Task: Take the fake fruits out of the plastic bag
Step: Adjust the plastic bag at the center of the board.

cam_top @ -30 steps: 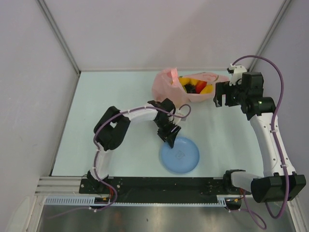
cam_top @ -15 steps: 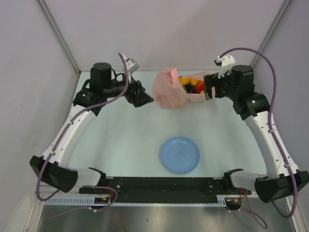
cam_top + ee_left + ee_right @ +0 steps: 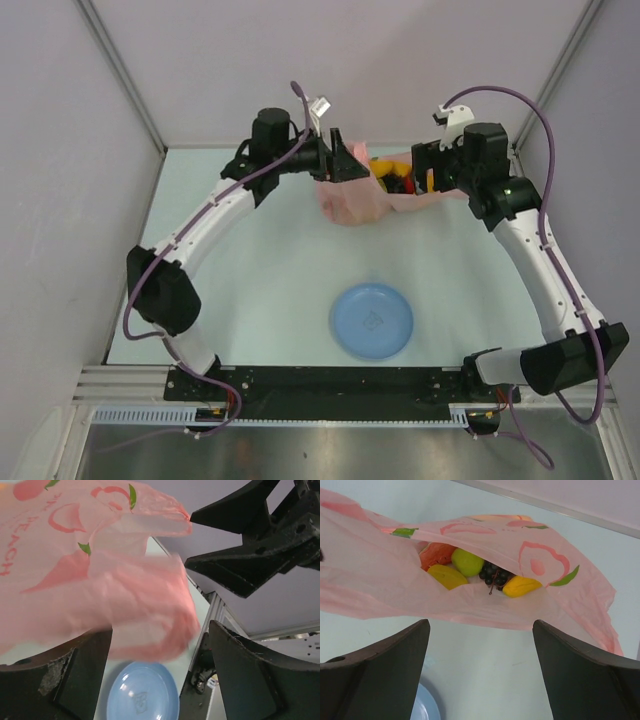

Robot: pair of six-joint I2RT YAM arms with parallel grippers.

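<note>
The pink plastic bag (image 3: 352,198) lies at the back of the table, its mouth facing right. The fake fruits (image 3: 397,177) lie inside the mouth. The right wrist view shows a green fruit (image 3: 468,561), a yellow one (image 3: 447,576), dark grapes (image 3: 494,574), a yellow-orange one (image 3: 521,586) and a red watermelon slice (image 3: 435,554). My left gripper (image 3: 343,163) is open at the bag's top left, with bag film (image 3: 100,580) between its fingers (image 3: 75,680). My right gripper (image 3: 426,172) is open just right of the mouth, holding nothing (image 3: 480,645).
A round blue plate (image 3: 372,320) lies near the front middle; it also shows in the left wrist view (image 3: 145,692). The right arm's fingers (image 3: 240,555) hang close across from the left gripper. White walls stand close behind the bag.
My left arm has swung from the blue plate out to the far left and then in to the bag's top left. My right gripper has crept left toward the bag's mouth.
</note>
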